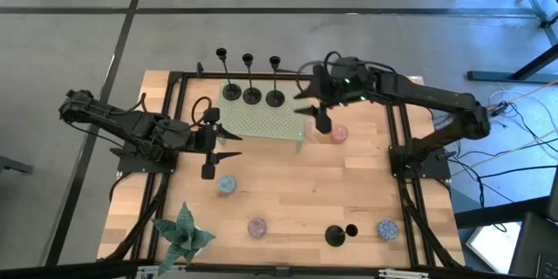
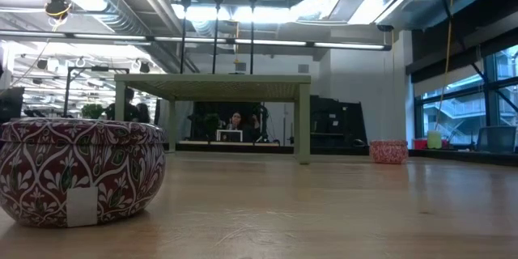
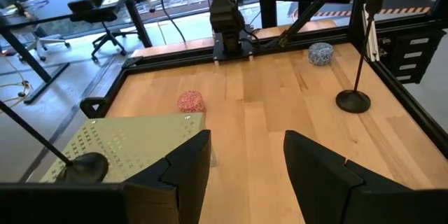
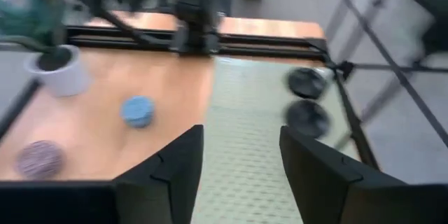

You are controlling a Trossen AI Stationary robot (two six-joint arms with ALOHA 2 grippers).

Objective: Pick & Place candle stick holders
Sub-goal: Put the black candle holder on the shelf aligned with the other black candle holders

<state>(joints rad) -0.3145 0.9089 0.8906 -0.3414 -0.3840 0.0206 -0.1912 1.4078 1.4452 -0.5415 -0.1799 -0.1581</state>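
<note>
Three candle stick holders stand in a row on the far edge of the green stand. A fourth candle stick holder stands alone on the table near the front, next to a blue tin. The right gripper hangs open over the stand's right end, by a pink tin. The left gripper waits open beside the stand's left end. A plant sits at the front left corner.

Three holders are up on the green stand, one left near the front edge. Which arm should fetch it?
Probably right: the last candlestick holder stands on the right half, nearer its base. Both the right gripper and left gripper are open, empty.
</note>
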